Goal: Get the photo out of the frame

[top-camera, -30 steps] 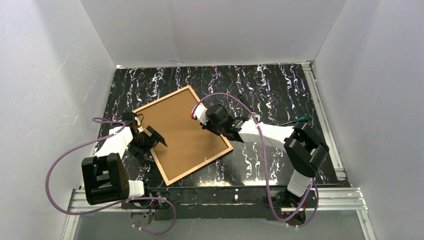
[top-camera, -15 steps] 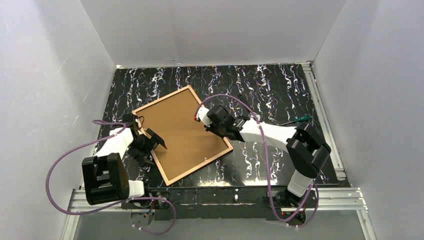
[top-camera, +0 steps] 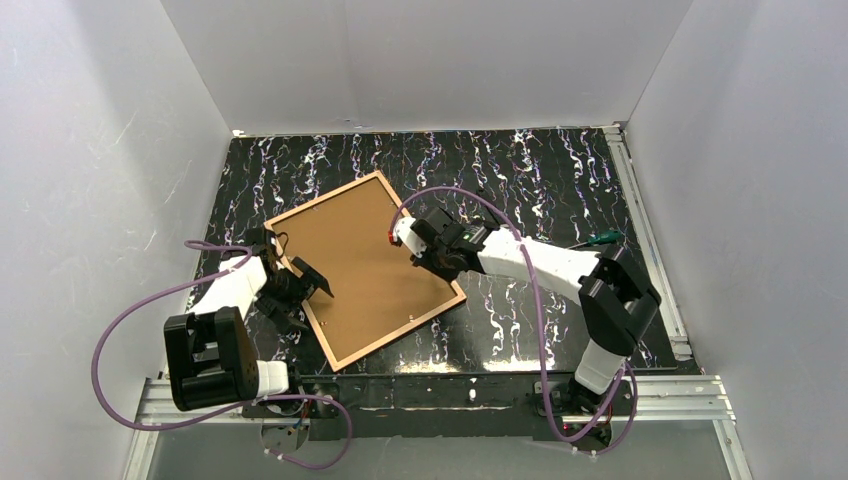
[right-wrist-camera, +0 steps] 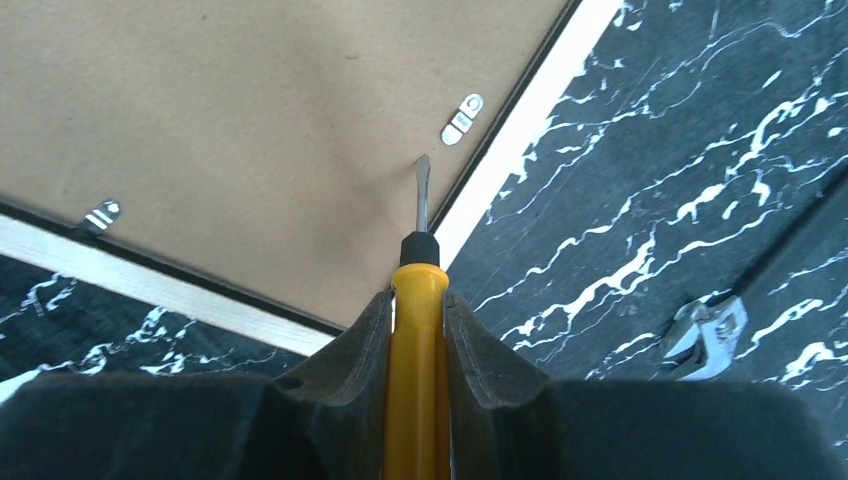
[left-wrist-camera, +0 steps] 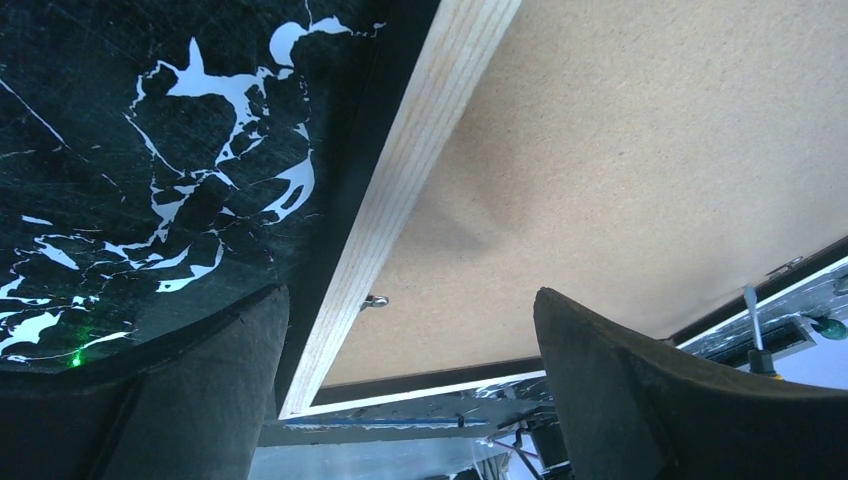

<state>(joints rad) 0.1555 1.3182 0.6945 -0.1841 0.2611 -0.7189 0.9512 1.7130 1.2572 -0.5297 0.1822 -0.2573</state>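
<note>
The frame lies face down and tilted on the black marbled table, with its pale wood back rim up. The photo's brown fibreboard back fills it; the print side is hidden. My left gripper is open, its fingers astride the frame's left rim, over the board and a small clip. My right gripper is shut on a yellow-handled screwdriver. The screwdriver blade points at the board just inside the right rim, below a silver clip.
A second silver clip sits on the board's near edge. A silver wrench lies on the table to the right of the frame. A green-handled tool lies near the right rail. White walls enclose the table.
My right wrist has shifted slightly to the right and turned with the screwdriver over the frame's right edge. The left arm and the frame have not moved.
</note>
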